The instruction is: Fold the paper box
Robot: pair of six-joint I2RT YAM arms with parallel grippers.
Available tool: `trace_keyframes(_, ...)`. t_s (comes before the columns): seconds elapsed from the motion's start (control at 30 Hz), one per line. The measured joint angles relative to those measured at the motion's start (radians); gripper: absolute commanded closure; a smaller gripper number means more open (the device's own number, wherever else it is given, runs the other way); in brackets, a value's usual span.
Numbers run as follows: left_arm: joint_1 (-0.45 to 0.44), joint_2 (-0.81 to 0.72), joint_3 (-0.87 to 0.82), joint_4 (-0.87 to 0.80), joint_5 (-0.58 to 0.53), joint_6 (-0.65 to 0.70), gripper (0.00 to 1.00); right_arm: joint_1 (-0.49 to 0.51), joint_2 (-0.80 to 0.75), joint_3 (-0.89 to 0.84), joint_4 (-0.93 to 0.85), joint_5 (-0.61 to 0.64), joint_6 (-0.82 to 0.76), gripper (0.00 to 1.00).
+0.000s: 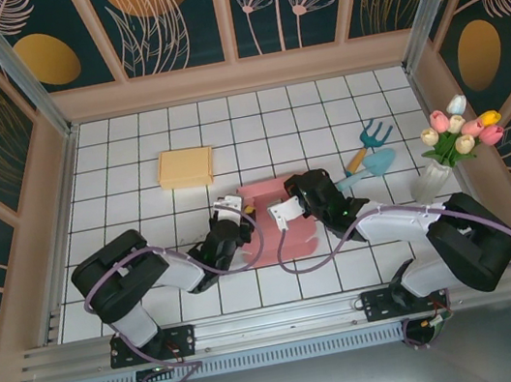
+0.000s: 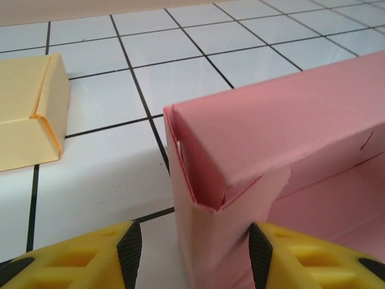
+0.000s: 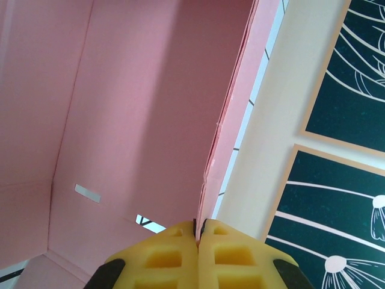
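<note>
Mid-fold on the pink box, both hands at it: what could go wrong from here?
1. The left hand straddles a corner of the pink box where a flap sits loose. Closing there could crush the corner instead of seating it.
2. The right hand is shut on just the thin wall edge, so a pull might crease or tear the paper.

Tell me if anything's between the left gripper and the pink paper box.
Nothing visible does. The corner of the pink paper box sits between the open fingers of the left gripper; the yellow box lies apart on the tiles.
</note>
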Motion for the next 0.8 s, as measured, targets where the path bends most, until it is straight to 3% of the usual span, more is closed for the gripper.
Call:
trace_keyframes(0.27,0.023,0.026,0.016,0.019,-0.014,-0.007,0.55,-0.001,0.0,0.005,-0.015,-0.01,0.007,1.0)
trace_keyframes(0.5,0.022,0.072,0.057,0.024,-0.143,-0.042,0.63,-0.001,0.005,0.016,-0.02,-0.02,0.024,1.0)
trace_keyframes(0.7,0.001,0.101,0.104,-0.01,-0.287,-0.084,0.86,0.002,0.019,0.034,-0.016,-0.061,0.038,1.0)
trace_keyframes(0.8,-0.009,0.111,0.128,-0.05,-0.339,-0.102,0.92,0.003,0.026,0.041,-0.016,-0.075,0.048,1.0)
